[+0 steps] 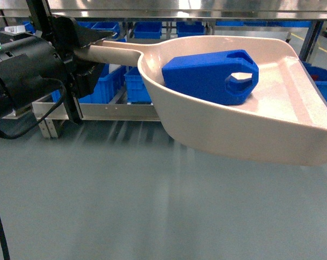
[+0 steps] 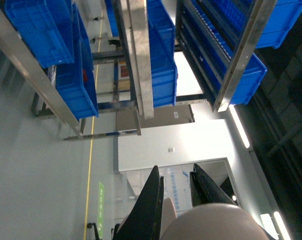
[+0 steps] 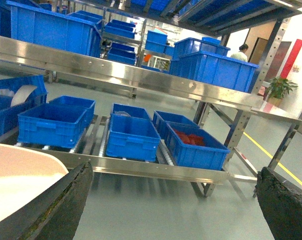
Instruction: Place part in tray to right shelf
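Blue plastic jerrycan-shaped part (image 1: 209, 76) rides inside beige scoop tray (image 1: 272, 124); left pincer (image 1: 90, 51) clenched on the tray's handle. Right pincer (image 3: 171, 200) released. Judgement: keep tray level toward steel shelf (image 3: 141, 77).

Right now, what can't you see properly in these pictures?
- Right gripper: absent from the head view; the right wrist view shows only its two spread fingertips.
- Tray: its right end is cut off by the head view's edge.
- Left gripper: its grip on the handle is dark in the head view.
- Red contents of one blue crate: too small to identify, right wrist view.
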You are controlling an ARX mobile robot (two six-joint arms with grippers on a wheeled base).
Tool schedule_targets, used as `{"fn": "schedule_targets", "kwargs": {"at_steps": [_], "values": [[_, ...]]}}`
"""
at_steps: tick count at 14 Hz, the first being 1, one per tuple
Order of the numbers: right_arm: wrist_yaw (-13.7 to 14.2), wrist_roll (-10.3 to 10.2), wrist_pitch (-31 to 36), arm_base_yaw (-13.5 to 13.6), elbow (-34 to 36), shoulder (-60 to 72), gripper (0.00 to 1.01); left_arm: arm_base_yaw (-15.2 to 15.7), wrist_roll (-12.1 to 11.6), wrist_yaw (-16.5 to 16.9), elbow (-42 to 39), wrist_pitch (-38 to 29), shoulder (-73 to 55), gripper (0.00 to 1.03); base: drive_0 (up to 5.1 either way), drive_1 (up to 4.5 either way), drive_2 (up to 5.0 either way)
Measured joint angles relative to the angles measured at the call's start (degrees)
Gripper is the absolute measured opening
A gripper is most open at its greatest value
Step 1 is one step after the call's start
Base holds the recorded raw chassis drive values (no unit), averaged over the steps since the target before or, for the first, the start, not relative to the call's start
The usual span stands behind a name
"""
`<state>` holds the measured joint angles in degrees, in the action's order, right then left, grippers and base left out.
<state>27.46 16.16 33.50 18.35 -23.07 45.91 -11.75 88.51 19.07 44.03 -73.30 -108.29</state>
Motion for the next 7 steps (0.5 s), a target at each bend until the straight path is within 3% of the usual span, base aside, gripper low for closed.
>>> {"fn": "schedule_targets", "kwargs": {"at_steps": [7], "values": [[-0.04, 0.0, 0.0, 0.0, 0.0, 0.0, 0.98, 0.0, -0.02, 0.0, 0.0, -0.02, 0.0, 0.13, 0.0, 0.0, 0.0]]}}
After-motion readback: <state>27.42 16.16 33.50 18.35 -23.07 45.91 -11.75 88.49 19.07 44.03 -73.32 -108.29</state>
